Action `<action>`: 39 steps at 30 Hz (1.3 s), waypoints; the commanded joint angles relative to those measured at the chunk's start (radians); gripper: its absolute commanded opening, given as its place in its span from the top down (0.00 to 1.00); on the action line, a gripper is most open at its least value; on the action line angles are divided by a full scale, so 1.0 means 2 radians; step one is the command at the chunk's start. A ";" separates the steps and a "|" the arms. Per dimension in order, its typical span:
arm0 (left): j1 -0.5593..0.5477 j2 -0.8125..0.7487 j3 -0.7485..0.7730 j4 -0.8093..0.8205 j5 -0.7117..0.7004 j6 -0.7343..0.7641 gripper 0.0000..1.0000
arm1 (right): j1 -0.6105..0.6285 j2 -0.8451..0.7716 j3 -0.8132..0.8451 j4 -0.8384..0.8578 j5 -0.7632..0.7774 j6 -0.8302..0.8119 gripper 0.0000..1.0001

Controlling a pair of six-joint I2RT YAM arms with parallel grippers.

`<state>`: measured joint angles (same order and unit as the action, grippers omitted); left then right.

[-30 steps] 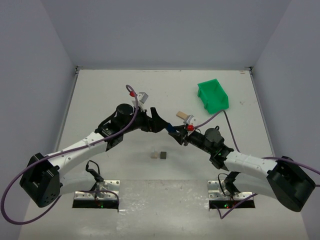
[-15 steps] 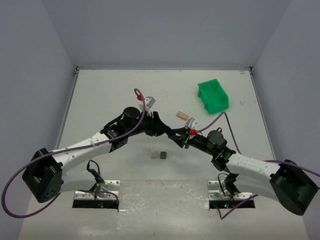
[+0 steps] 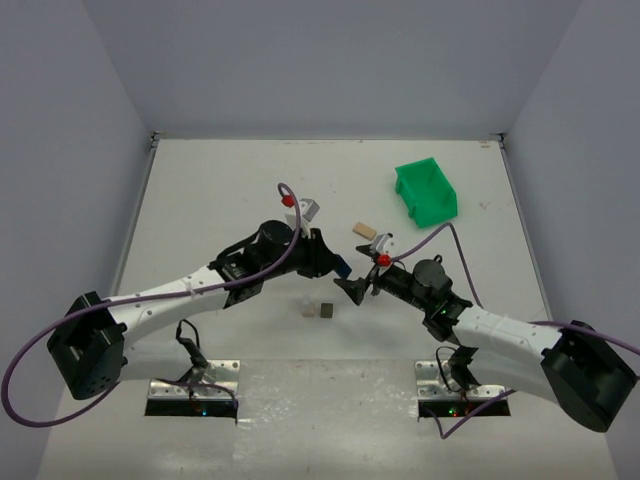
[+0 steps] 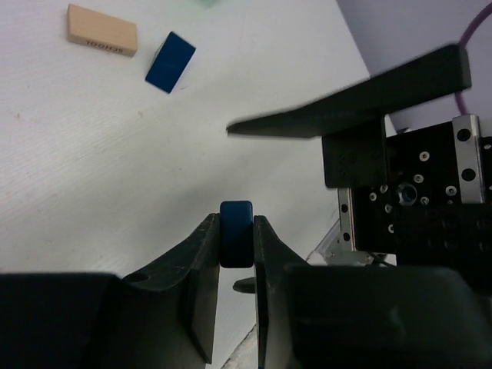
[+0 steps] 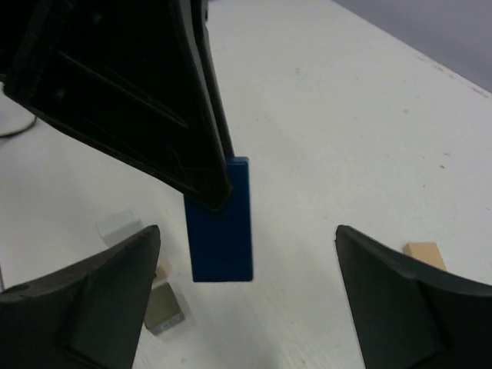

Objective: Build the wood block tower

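My left gripper [image 4: 236,221] is shut on a dark blue block [image 4: 236,233], held above the table. In the right wrist view this blue block [image 5: 221,223] hangs upright from the left gripper's black fingers [image 5: 165,115]. My right gripper [image 5: 246,231] stands open around it, touching nothing. A tan cube [image 3: 307,311] and a dark grey cube [image 3: 326,311] sit side by side on the table, below and left of both grippers. A pale plank [image 3: 364,230] lies farther back. A second blue block [image 4: 170,61] lies beside the plank [image 4: 101,29].
A green bin [image 3: 426,192] stands at the back right. A small pale block [image 5: 119,227] lies just behind the cubes. Purple cables loop from both arms. Grey walls close the table on three sides.
The left gripper has closed on the blue block and moved right. The right gripper, which held it before, has opened wide and let go.
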<state>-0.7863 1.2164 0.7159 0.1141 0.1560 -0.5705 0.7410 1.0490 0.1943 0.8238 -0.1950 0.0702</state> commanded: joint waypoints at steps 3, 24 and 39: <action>-0.054 -0.034 0.040 -0.080 -0.145 0.009 1.00 | -0.003 -0.056 0.026 -0.096 0.052 0.009 0.01; -0.225 0.013 0.074 -0.252 -0.417 -0.112 1.00 | -0.004 -0.230 -0.034 -0.184 0.355 0.063 0.01; -0.241 0.082 0.101 -0.258 -0.450 -0.124 1.00 | -0.003 -0.206 -0.027 -0.184 0.378 0.060 0.01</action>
<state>-1.2507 1.3671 0.8700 -0.4077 -0.6904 -0.7846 0.7372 0.6425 0.1101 0.4189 0.5176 0.1844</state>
